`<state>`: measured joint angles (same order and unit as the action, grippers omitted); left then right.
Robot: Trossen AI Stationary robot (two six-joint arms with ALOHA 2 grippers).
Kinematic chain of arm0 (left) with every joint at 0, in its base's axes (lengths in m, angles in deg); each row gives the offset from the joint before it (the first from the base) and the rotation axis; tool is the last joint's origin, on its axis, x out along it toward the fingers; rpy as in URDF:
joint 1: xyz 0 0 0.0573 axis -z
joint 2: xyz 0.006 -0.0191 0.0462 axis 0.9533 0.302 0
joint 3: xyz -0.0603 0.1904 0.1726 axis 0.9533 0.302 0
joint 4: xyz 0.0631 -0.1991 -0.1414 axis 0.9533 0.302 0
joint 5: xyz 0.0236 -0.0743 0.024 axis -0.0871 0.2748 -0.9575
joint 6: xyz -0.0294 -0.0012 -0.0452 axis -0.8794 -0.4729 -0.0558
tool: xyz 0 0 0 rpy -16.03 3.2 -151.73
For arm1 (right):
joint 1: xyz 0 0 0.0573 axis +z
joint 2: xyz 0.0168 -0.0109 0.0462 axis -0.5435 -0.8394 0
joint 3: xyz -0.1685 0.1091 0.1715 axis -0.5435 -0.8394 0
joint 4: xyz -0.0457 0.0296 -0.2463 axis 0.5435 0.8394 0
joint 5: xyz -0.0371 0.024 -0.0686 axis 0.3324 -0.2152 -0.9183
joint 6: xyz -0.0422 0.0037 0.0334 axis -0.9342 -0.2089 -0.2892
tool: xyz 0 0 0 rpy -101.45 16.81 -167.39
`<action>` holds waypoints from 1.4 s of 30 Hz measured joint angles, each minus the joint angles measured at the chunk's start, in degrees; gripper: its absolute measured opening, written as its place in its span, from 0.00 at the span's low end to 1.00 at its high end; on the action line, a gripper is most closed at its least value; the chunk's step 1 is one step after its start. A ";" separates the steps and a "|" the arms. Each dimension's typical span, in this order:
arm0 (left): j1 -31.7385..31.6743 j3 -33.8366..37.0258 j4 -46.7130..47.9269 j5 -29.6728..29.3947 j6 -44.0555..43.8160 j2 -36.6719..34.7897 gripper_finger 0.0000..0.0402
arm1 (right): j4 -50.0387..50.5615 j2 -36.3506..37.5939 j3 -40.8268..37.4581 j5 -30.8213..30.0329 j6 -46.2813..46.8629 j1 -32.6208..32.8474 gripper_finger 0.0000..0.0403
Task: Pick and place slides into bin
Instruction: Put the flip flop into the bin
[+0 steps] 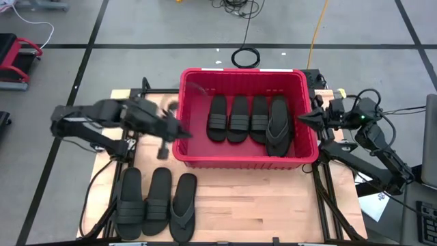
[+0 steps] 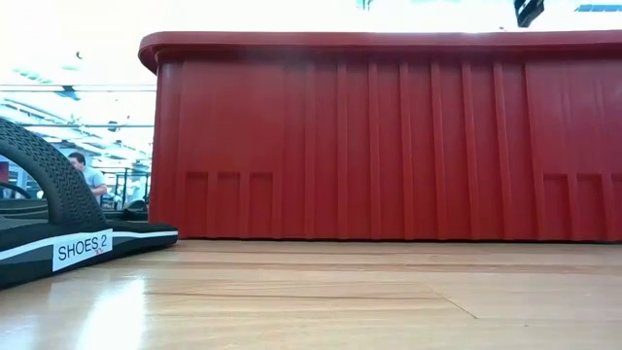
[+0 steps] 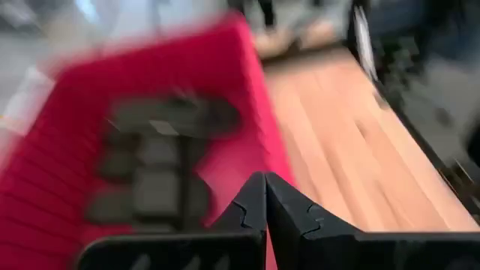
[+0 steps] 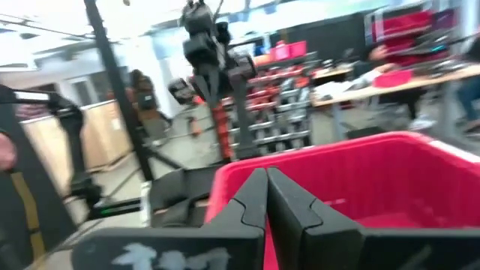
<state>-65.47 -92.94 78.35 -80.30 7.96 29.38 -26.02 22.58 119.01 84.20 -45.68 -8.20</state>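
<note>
The red bin (image 1: 242, 158) stands mid-table; it fills the low view (image 2: 389, 136). Several black slides (image 1: 239, 117) lie side by side on its floor, a flip-flop (image 1: 278, 126) at their right. Three more lie on the table near the front left: two ribbed slides (image 1: 143, 201) and a flip-flop (image 1: 183, 205); one of them shows in the low view (image 2: 58, 224). My left gripper (image 1: 183, 132) is shut and empty at the bin's left wall, above the rim (image 3: 265, 187). My right gripper (image 1: 300, 120) is shut and empty at the bin's right rim (image 4: 266, 184).
Bare wooden tabletop (image 1: 273, 205) lies in front of the bin. Cables (image 1: 246, 56) lie on the floor beyond the table's far edge. A person (image 2: 86, 173) stands in the room behind. My left arm shows far off in the right wrist view (image 4: 206, 45).
</note>
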 joint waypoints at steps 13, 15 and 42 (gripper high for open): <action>20.09 -1.31 5.82 9.42 -33.57 11.71 0.01 | -0.02 0.00 0.02 8.64 0.67 0.00 0.00; 21.41 -1.06 6.30 9.46 -38.97 13.30 0.01 | -0.02 0.00 0.02 8.58 0.46 0.00 0.00; 25.06 26.10 -27.60 8.81 -79.68 18.74 0.35 | 0.39 0.00 0.04 14.65 6.58 0.02 0.00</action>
<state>-40.41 -66.84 50.76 -71.49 -71.72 48.12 -25.63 22.58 119.05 98.85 -39.10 -8.18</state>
